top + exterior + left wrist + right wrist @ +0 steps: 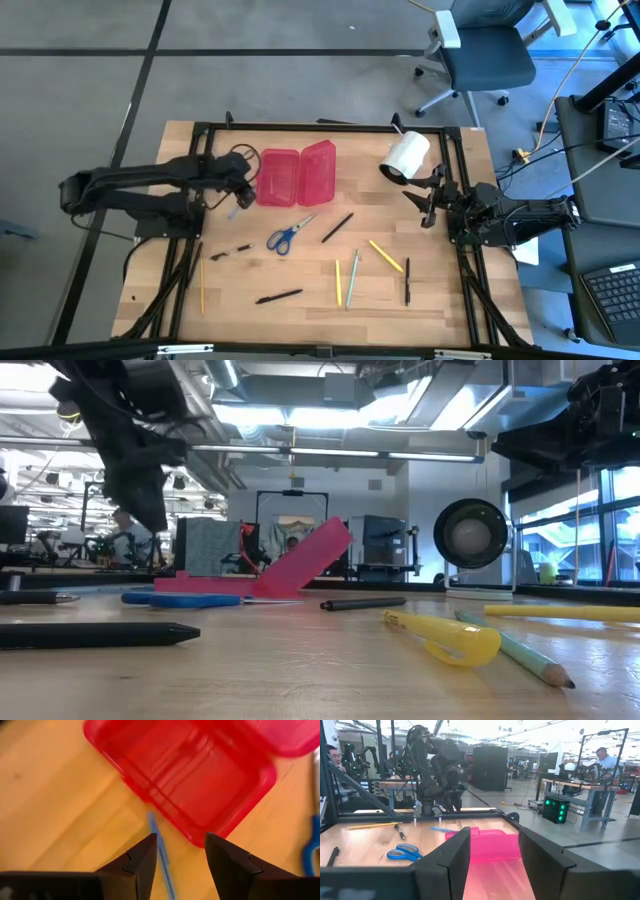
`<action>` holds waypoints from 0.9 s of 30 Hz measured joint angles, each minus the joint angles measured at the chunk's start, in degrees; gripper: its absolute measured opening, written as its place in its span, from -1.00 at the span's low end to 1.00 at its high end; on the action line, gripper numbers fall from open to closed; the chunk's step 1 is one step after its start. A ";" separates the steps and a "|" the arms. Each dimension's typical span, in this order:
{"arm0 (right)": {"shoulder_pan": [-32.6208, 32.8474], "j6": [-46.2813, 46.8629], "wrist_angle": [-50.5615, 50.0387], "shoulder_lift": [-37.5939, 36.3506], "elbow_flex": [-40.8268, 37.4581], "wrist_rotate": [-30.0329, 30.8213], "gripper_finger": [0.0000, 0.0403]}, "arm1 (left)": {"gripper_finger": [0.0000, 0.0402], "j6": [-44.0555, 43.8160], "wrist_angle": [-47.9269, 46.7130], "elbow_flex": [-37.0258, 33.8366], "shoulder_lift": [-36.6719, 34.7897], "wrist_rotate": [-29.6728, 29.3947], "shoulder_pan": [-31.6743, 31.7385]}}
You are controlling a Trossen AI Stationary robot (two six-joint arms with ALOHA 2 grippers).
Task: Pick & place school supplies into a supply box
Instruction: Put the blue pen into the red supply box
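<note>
**A:** What does the figure show of the supply box?

**B:** A translucent red-pink case lying open at the far middle of the surface, one half flat and the other tilted up on its hinge. It looks light and thin-walled, so a nudge would likely slide it. No item can be made out inside it.

**A:** And the school supplies?

**B:** A thin blue pen lies just beside the box's left wall, under the left gripper, whose fingers are spread and hold nothing. The blue-handled scissors lie near the box on its near side, with a black pen to their right. Nearer still lie a yellow marker, a green pencil, a yellow pencil and two more black pens. A further yellow pencil lies at the left.

**A:** How would these handle?

**B:** All appear stiff, light and smooth, and the round barrels would probably roll. A pinch across the mid-length of each shaft seems soundest. The scissors seem best taken across the closed blades near the pivot.

**A:** The other arm?

**B:** The right gripper waits at the right, beside a big white desk lamp, fingers likewise spread and empty.
</note>
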 joint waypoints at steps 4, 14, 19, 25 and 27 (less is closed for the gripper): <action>-0.01 0.00 -0.04 -0.02 0.00 0.00 -0.14 | -0.21 -1.21 -0.17 0.17 5.88 0.86 0.00; -0.01 -0.07 -0.06 0.00 0.00 0.00 -0.14 | -0.21 -3.43 -2.82 0.17 14.39 1.48 0.00; 0.00 -0.13 -0.09 0.00 0.00 0.00 -0.14 | -0.21 -4.79 -2.71 0.17 17.32 1.92 0.00; -0.02 -0.14 -0.11 0.00 -0.02 0.00 -0.14 | -0.21 -5.19 -2.63 0.17 21.57 2.98 0.00; -0.02 -0.13 -0.11 -0.02 -0.02 0.00 -0.14 | -0.21 -5.90 -2.58 0.17 22.81 3.72 0.00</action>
